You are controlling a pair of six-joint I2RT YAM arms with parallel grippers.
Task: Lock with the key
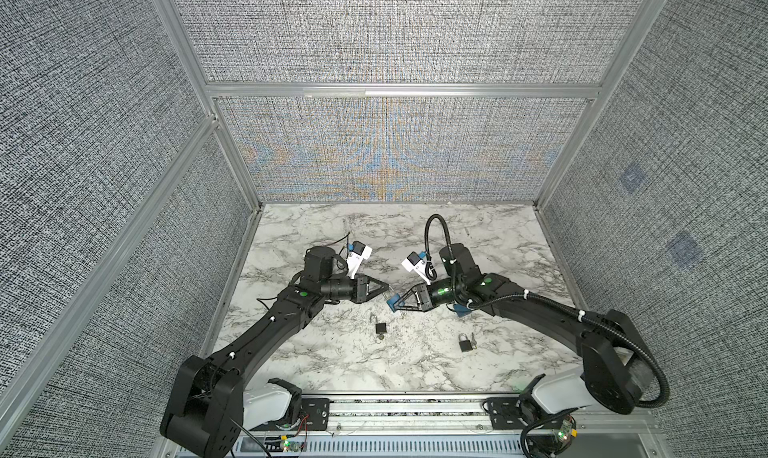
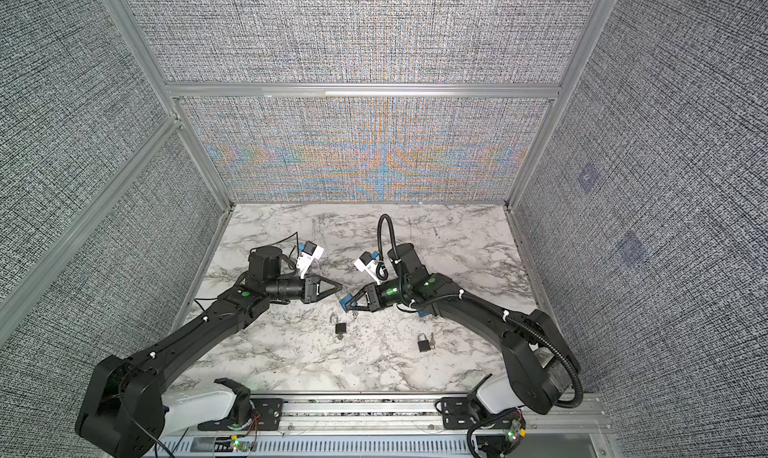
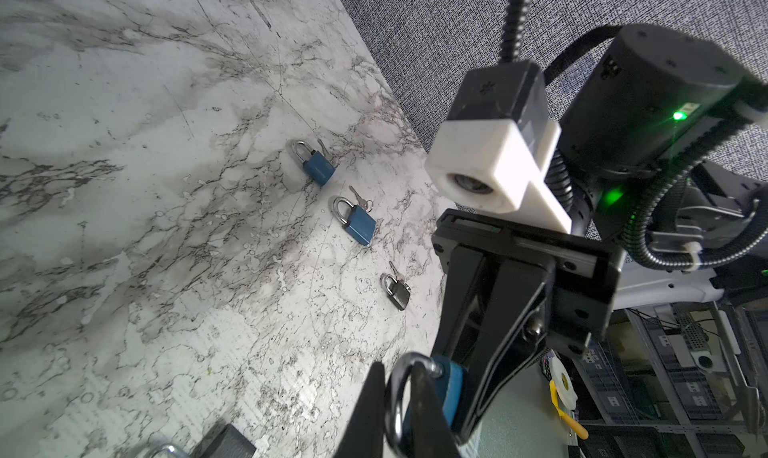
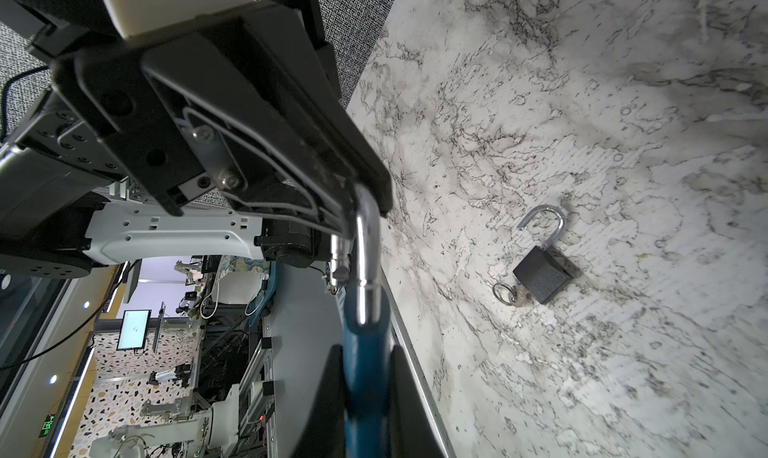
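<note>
**A:** Where is the lock?

**B:** The blue padlock with a steel shackle (image 1: 393, 300) is up off the white marble-patterned table (image 1: 415, 235), about mid-table, between the two arms.

**A:** Which arm has it?

**B:** Both. The right gripper (image 1: 392, 305) is closed on the blue body. The left gripper (image 1: 386, 289) is pinched tight on the bend of the shackle (image 4: 368, 248). The shackle's short leg stands free of the body, so it is open.

**A:** And its key?

**B:** I cannot make it out.

**A:** What else is on the table?

**B:** A black padlock with an open shackle (image 1: 380, 328) lies just nearer than the grippers, with a key on a ring (image 4: 509, 294) at its base. To the right, near the right arm, a dark padlock with a closed shackle (image 1: 466, 343) lies with a key beside it. The left wrist view shows two more blue padlocks (image 3: 319, 167) (image 3: 359, 225), shackles closed and keys beside them, in a row with the dark one
</note>
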